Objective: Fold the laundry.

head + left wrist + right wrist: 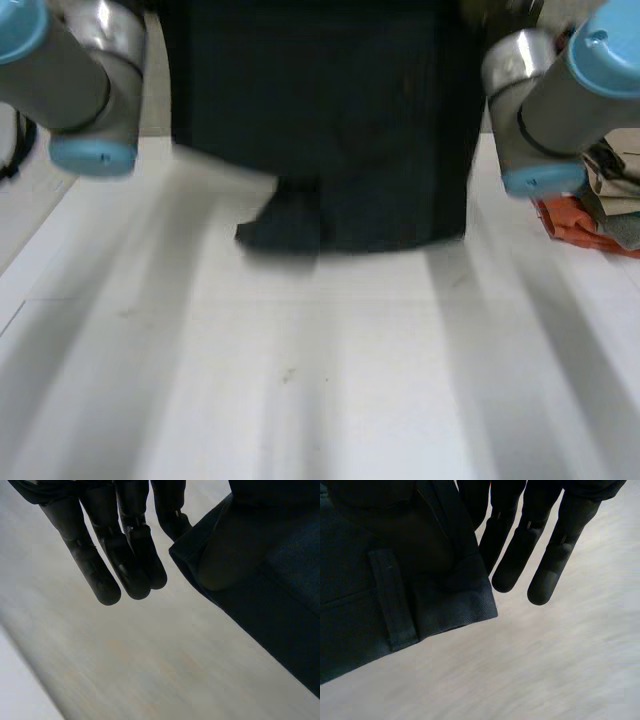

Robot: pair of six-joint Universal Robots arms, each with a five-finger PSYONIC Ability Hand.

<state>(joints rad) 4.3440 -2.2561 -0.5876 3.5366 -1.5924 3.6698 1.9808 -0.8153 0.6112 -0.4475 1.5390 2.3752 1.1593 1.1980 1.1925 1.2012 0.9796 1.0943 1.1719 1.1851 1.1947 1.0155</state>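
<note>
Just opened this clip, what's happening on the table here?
The robot is working on a pair of dark trousers, spread between its two arms at the far side of the white table. The left hand and the right hand are each at a corner of the garment, apparently pinching it at the thumb side with the other fingers straight. The right one is near a belt loop. No fold shows yet. A pile of clothes lies beside the right arm.

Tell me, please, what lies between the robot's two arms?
In the head view, dark trousers span the gap between the left arm and the right arm, over the white table.
</note>
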